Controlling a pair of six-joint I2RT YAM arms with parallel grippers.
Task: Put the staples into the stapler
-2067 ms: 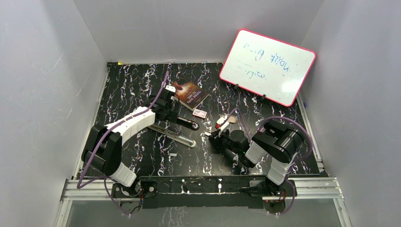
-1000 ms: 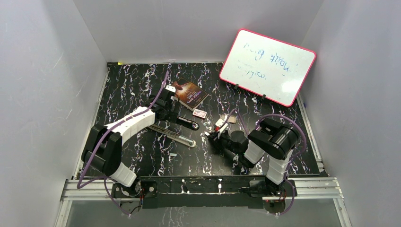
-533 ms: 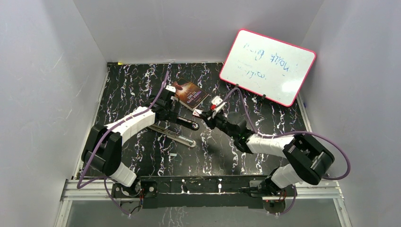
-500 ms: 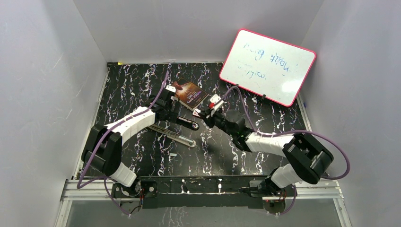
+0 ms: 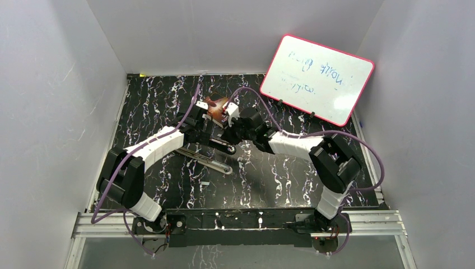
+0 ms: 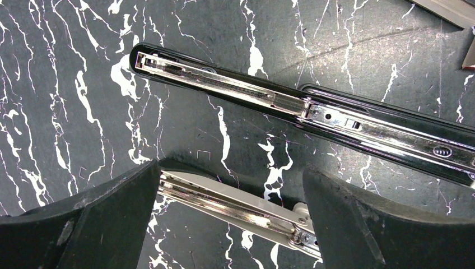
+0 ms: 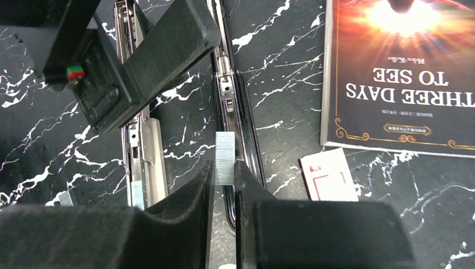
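Jaws, right: narrow, pinching the staples [image 7: 225, 158] by their near end, so most of the strip pokes out ahead.
Jaws, left: wide and holding nothing, straddling the opened stapler [image 6: 235, 207].
Staples: just beside the chrome rail [image 7: 240, 134], on its left edge and not over the slot.
Risk: if you lower now, the strip may catch the rail's wall and snap or twist out of the pinch. Nothing pins the stapler, so a nudge could slide it across the desk [image 5: 168, 101].
Right wrist only: the strip's offset from the rail.
Left wrist only: the spring inside the rail.
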